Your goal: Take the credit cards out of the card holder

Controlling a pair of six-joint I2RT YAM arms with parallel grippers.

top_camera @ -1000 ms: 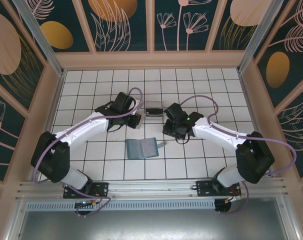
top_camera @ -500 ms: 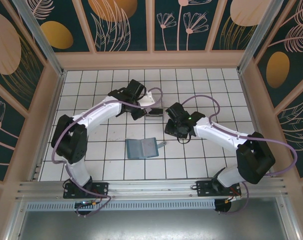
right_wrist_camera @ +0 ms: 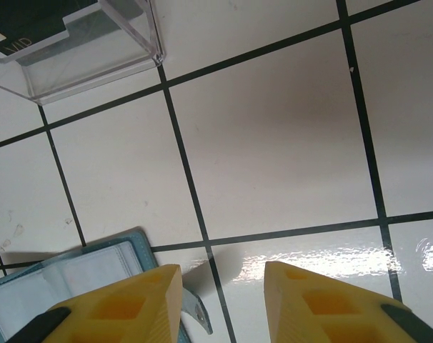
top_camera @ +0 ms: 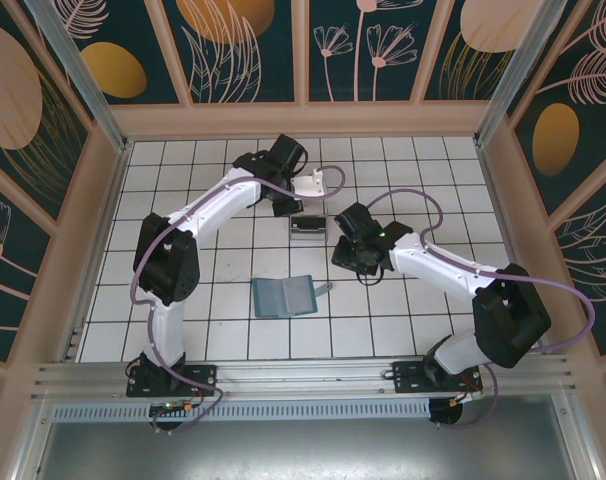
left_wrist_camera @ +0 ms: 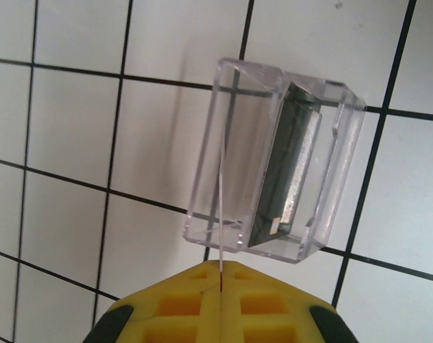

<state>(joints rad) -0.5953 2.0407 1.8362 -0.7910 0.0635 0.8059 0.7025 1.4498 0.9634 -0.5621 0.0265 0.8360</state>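
Left hand (left_wrist_camera: 220,266) shut on a thin card, hanging over the clear box (left_wrist_camera: 274,164); right hand (right_wrist_camera: 220,268) has its fingers apart and empty, poised just right of the card holder (right_wrist_camera: 66,275).

The holder lies open on the tabletop (top_camera: 233,340), near of the box, and dark cards (left_wrist_camera: 288,171) stand on edge inside the box. As I judge it, the main risk is the left hand dropping onto the light box and tipping or shoving it, spilling the cards. The right hand might also catch the holder's flap and drag the whole thing rather than a card. Count: two hands, one holder, one box. The cards are packed too tightly to count, and I cannot tell whether any are left in the holder's pale sleeves.
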